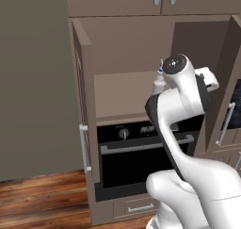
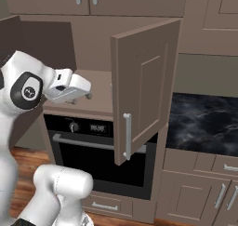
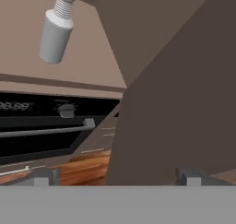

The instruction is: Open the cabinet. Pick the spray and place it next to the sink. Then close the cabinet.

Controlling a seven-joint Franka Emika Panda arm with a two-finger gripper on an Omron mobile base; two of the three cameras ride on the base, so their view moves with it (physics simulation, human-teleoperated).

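With both of its doors swung outward, the scene reads as follows.

Cabinet: the tall grey-brown two-door cabinet (image 1: 127, 49) with recessed shaker panels stands open, showing a plain tan interior and a flat tan shelf (image 1: 120, 91).
Left door: seen edge-on in the left base view (image 1: 84, 105), with its long silver bar handle (image 1: 84, 148) near the lower edge.
Right door: swung out toward the camera in the right base view (image 2: 144, 85), its vertical silver bar handle (image 2: 127, 136) low on the panel.
Spray: the small whitish bottle with a ribbed neck and dark blue collar (image 3: 56, 30) stands upright on the cabinet shelf, toward its right part; in the left base view its top (image 1: 160, 79) shows just left of the arm's wrist.
End effector: the white two-finger end effector (image 2: 83, 94) hangs just in front of the shelf edge, above the oven, its jaws spread wide and empty; in the hand view the two dark fingertips (image 3: 40, 177) sit far apart, and the spray lies well apart from them.
Oven: a black built-in oven (image 1: 136, 152) with a silver bar handle, a round knob and a small display sits directly under the open cabinet.
Table: a dark marbled table (image 2: 204, 122) lies to the right of the cabinet.
Floor: reddish-brown wood planks (image 1: 42, 195).
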